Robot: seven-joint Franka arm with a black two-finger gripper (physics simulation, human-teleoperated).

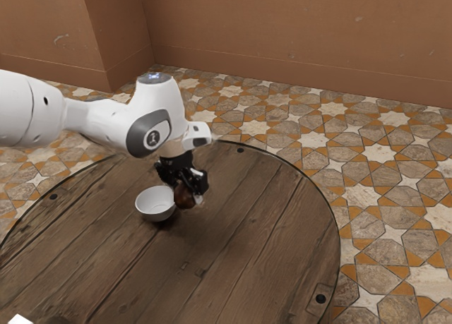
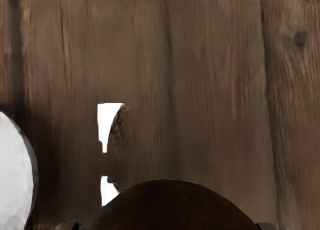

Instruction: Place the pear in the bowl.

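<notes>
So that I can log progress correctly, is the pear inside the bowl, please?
No, the wrist view shows the pear outside the bowl, with tabletop visible between them.

"What's cut off in the exterior view?"

"The arm [image 1: 28, 112] at the left edge, the surface [image 1: 212, 274] at left and bottom, and a white thing [image 1: 20, 320], lower left, too little to name."

"And the pear [image 1: 185, 199]?"

"Partly hidden, near centre. The wrist view's bottom edge crops it."

"Else?"

"There, the bowl [image 2: 12, 175], cropped lower left, and white patches [image 2: 106, 121], left of centre: can't tell what."
</notes>
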